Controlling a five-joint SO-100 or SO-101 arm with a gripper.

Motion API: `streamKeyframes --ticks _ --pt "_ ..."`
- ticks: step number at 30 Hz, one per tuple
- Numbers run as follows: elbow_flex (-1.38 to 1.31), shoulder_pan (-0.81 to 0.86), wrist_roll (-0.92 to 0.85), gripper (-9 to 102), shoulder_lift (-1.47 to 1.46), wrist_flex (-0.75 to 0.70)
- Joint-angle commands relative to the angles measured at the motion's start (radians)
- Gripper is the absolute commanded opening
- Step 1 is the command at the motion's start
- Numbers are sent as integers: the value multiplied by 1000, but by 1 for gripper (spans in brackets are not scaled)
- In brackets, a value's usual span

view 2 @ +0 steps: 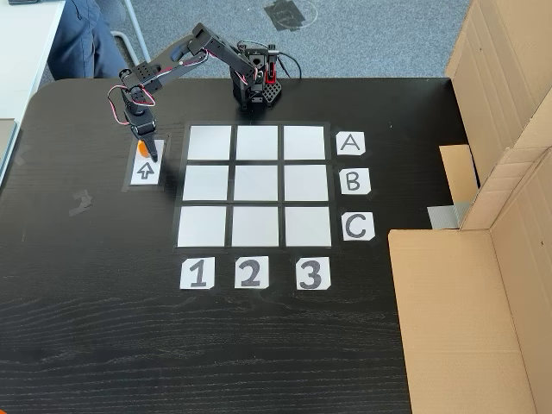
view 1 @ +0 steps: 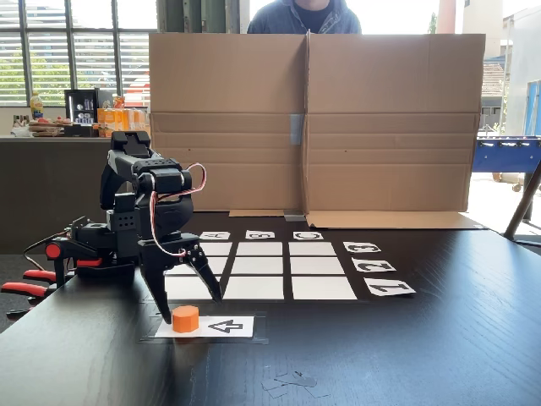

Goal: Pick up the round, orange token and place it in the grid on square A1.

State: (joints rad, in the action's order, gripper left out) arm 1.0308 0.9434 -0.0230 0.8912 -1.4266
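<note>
So far, nothing is placed: your token [view 1: 185, 318] sits on the arrow card [view 1: 221, 326], at the card's end that the arrowhead points to, and all of the grid [view 1: 259, 266] is bare. The gripper [view 1: 181, 298] hangs directly above the token with its two fingers spread apart, tips down on either side and one of them already lower than the token's top; I judge it not yet touching. In the fixed view from above, the arm covers most of the token and only an orange sliver shows beside the claw.

Left to do, by my reading: lower, close on the token, lift, carry it to square A1 [view 2: 210, 143], release. Relative to the arrow card in that view from above, A1 is the nearest grid cell, just to the right of the card, on the A label's [view 2: 350, 143] row and above the 1 label [view 2: 197, 273].

Counts: one token, one arrow card, nine white cells, three letter labels, three number labels, one arm. A cardboard screen [view 1: 313, 118] stands beyond the grid, and a person [view 1: 302, 16] is behind it.
</note>
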Motion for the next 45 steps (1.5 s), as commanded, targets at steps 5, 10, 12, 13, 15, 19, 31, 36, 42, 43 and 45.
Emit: streamKeyframes --ticks 5,10,12,13,15,19,31,36,42,43,45 --pt "-37 20 17 35 -3 26" --pt "-37 28 17 34 -15 29" --pt "-37 29 17 34 -17 29" --pt "-37 29 17 33 -17 29" --pt "-37 29 17 32 -20 29" --pt "-38 29 15 29 -25 29" --pt "-49 29 11 18 -35 31" --pt "-55 28 11 15 -41 31" --pt "-55 26 8 12 -43 31" --pt "-55 26 8 12 -43 31" --pt "-55 26 8 11 -35 29"
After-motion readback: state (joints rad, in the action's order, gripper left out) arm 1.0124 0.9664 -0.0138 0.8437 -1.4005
